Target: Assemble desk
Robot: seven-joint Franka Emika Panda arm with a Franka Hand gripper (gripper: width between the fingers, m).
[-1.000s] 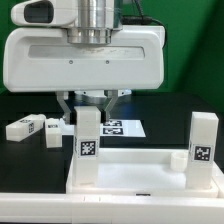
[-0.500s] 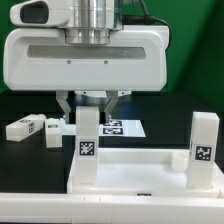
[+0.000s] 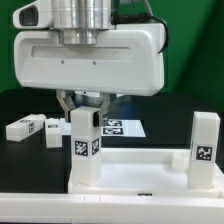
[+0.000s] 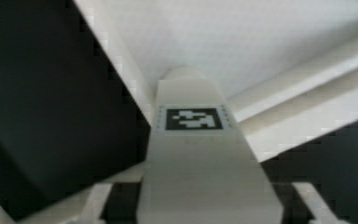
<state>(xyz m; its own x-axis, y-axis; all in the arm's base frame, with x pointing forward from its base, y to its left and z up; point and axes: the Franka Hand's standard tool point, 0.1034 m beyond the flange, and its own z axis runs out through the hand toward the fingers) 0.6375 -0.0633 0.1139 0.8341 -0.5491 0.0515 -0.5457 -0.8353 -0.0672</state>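
the claw (image 3: pixel 85 104) was clenched on the top of an upright leg (image 3: pixel 84 152). this leg stood in the corner of the tabletop (image 3: pixel 140 182) on the exterior view's left, its faces turned at an angle to the rim. the step looked like twisting or seating the leg into its socket. to do that well, the leg should be kept plumb, pressed straight down and turned about its own axis, and released only once it sat square.

only the exterior view showed a second leg (image 3: pixel 204 150) upright at the corner on its right, one loose leg (image 3: pixel 22 128) and another loose leg (image 3: pixel 52 133) lying on the dark surface (image 3: pixel 20 170), and the marker board (image 3: pixel 127 128) behind. the wrist view looked down the held leg (image 4: pixel 197 160), showing its tag and the fingers (image 4: pixel 119 200) on either side, though the joint at its foot was blurred.
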